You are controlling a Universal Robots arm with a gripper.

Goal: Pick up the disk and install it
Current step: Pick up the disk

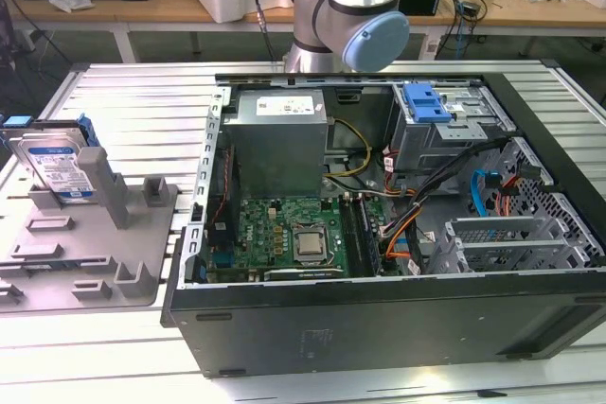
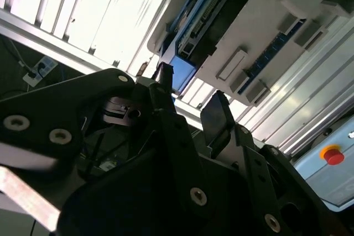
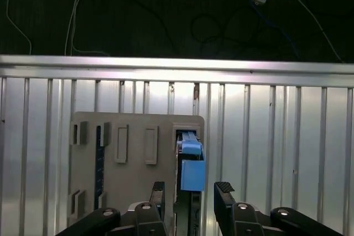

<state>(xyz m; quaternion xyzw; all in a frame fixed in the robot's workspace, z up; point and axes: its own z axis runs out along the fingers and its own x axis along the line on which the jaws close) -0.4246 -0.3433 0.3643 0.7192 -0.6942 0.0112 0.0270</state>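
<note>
The disk point(image 1: 59, 166) stands upright, leaning in a grey slotted holder point(image 1: 85, 262) at the exterior view's left, with its white-and-blue label showing inside a blue carrier. In the first wrist view I see the disk point(image 3: 189, 156) edge-on, in line with the gap of my gripper point(image 3: 191, 189). The gripper is open, apart from the disk, with nothing between its black fingers. In the second wrist view the gripper point(image 2: 191, 95) is again open, and the disk point(image 2: 210, 20) stands beyond it in the holder.
An open computer case point(image 1: 379, 328) lies on the slatted metal table point(image 1: 133, 92), with a grey power-supply box point(image 1: 279, 139), a motherboard point(image 1: 284, 234) and a drive cage bearing a blue bracket point(image 1: 423, 101). The arm point(image 1: 350, 7) rises behind the case. A red button point(image 2: 333, 155) sits nearby.
</note>
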